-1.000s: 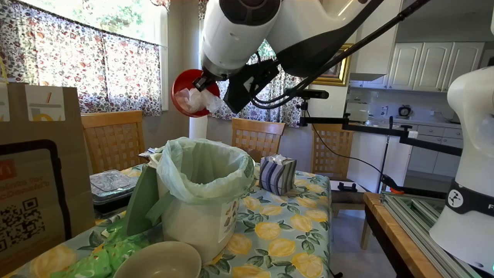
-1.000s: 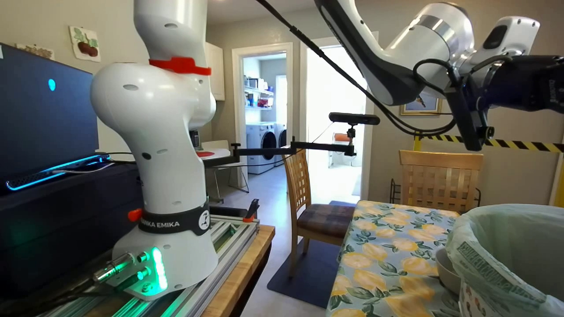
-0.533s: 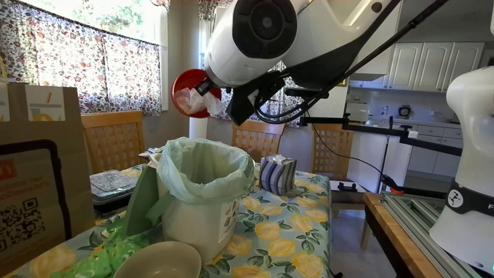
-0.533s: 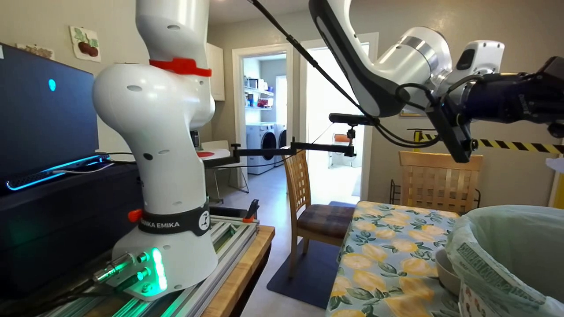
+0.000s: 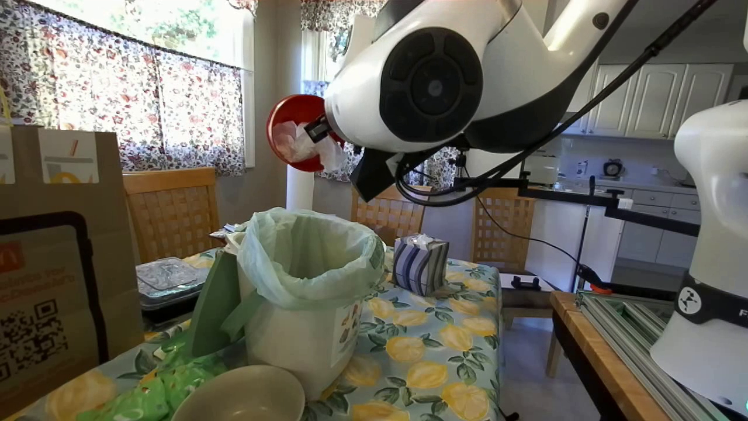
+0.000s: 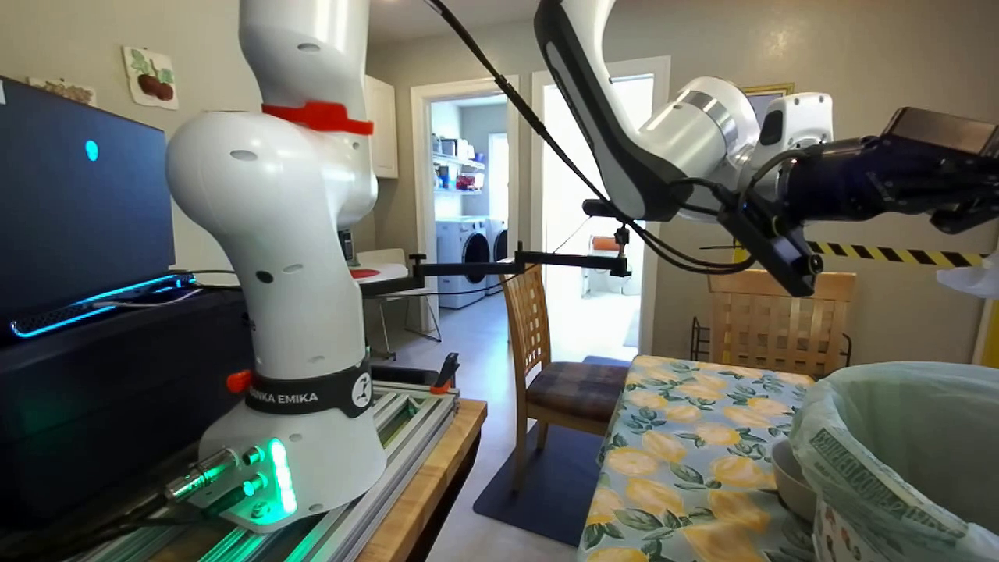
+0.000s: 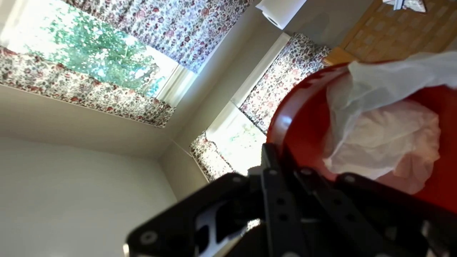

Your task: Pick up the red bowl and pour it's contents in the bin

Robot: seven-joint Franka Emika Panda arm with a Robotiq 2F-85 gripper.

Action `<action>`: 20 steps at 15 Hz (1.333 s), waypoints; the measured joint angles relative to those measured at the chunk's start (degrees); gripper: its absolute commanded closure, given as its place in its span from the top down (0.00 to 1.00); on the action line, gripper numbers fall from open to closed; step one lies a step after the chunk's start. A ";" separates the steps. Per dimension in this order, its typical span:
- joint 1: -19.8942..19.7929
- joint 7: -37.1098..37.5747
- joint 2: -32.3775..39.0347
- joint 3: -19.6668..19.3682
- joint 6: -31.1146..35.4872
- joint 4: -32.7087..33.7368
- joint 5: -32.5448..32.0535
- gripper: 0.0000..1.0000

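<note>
Open worktop (image 5: 432, 345) runs from the bin (image 5: 292, 339) to the robot-side edge. The hand (image 7: 282, 155) grips the tilted red bowl (image 5: 299, 109), whitish wad (image 7: 378, 139) inside.

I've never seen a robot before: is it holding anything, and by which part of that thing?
Yes: the gripper holds the red bowl by its rim.

The bin (image 6: 866, 476) stands beside 1 pale bowl (image 6: 790, 479).
</note>
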 measured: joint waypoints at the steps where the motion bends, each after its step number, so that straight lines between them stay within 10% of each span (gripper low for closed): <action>1: 0.18 0.96 0.00 0.11 -1.27 -0.38 -0.44 0.01; 20: 0.06 4.17 2.84 0.11 -19.65 -3.04 -11.64 0.01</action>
